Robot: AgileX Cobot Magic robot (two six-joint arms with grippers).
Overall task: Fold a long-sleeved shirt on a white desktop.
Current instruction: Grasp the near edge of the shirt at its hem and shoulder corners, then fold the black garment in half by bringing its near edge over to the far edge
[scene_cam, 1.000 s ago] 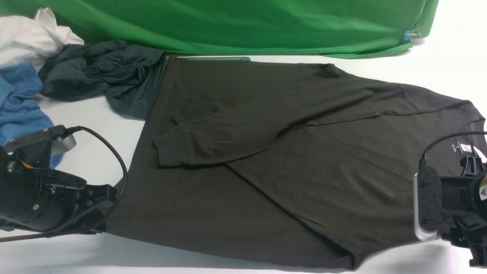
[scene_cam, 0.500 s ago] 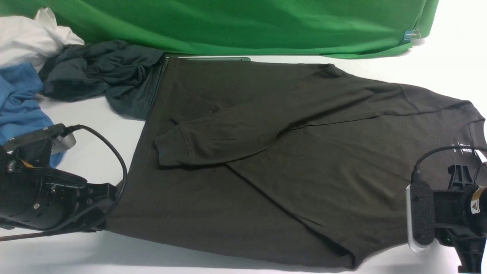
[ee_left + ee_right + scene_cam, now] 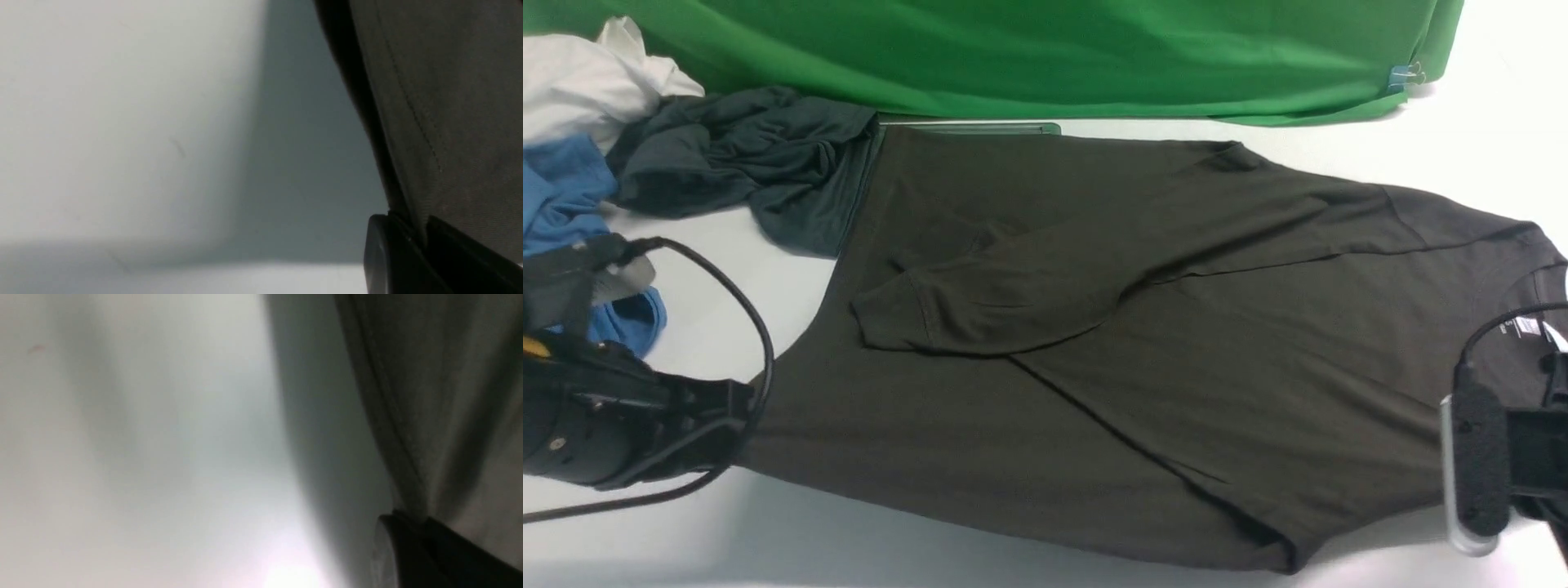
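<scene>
The dark shirt (image 3: 1094, 343) lay spread flat across the white desktop (image 3: 1486, 147), one sleeve (image 3: 1013, 286) folded over its body. The left gripper (image 3: 419, 234) pinched the shirt's near edge at the bottom end. The right gripper (image 3: 412, 522) was clamped on fabric at the collar end.

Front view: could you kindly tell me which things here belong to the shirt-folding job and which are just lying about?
Job in hand: long-sleeved shirt; white desktop; left claw, shut on the shirt's hem; right claw, shut on the shirt near its collar.

Lying about: teal-grey garment; blue garment; white cloth; green backdrop.
</scene>
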